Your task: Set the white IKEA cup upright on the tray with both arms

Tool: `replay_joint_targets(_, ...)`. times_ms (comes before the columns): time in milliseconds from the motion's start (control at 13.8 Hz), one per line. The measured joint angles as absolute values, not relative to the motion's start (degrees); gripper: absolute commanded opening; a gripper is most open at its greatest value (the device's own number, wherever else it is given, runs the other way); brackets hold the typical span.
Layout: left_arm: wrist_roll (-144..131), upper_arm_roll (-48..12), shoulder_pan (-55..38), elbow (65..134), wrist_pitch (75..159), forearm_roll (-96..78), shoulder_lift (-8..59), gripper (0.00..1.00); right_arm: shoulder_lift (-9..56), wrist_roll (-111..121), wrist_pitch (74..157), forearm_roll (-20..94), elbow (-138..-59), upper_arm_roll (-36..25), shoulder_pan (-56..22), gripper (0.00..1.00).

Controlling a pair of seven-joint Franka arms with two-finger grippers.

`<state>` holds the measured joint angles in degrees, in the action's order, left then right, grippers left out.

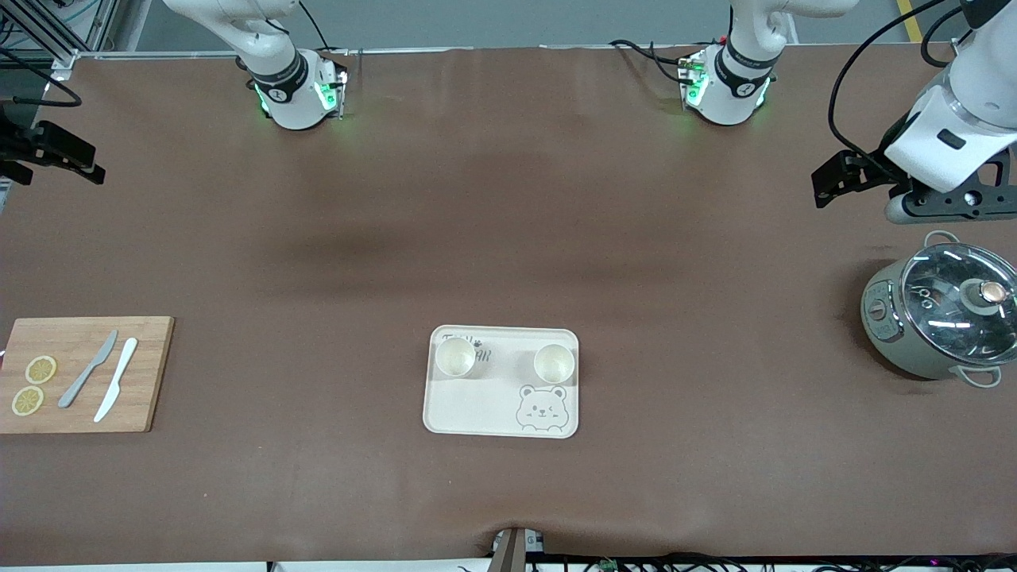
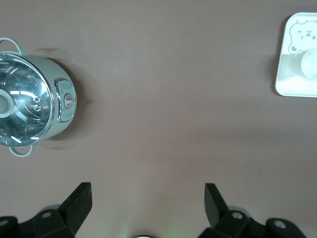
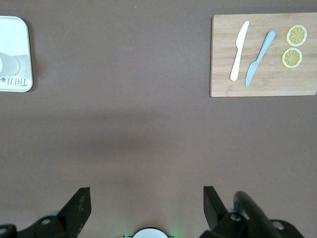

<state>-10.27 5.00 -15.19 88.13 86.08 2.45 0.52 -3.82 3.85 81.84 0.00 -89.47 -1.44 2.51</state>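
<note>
The cream tray [image 1: 477, 409] with a bear face lies in the middle of the table, toward the front camera. Two white cups stand upright on it, one [image 1: 455, 357] toward the right arm's end and one [image 1: 554, 363] toward the left arm's end. My left gripper [image 1: 826, 187] hangs open and empty over the table at the left arm's end, above the bare cloth beside a pot. My right gripper [image 1: 89, 167] hangs open and empty over the right arm's end. The left wrist view shows open fingers [image 2: 79, 198], the tray [image 2: 292, 87] and a cup [image 2: 311, 63]. The right wrist view shows open fingers [image 3: 79, 201] and the tray [image 3: 17, 39].
A grey-green pot with a glass lid [image 1: 941, 318] stands at the left arm's end; it also shows in the left wrist view [image 2: 29, 106]. A wooden cutting board [image 1: 143, 373] with two knives and two lemon slices lies at the right arm's end, also in the right wrist view [image 3: 223, 74].
</note>
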Motion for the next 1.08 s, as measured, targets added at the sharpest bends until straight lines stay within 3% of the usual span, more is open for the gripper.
replay_joint_targets(1084, -10.2, 5.1, -15.2, 87.5, 86.3, 2.5, 0.8, 1.00, -3.7, 3.8, 81.8, 0.0, -89.5, -1.5, 2.5, 1.00)
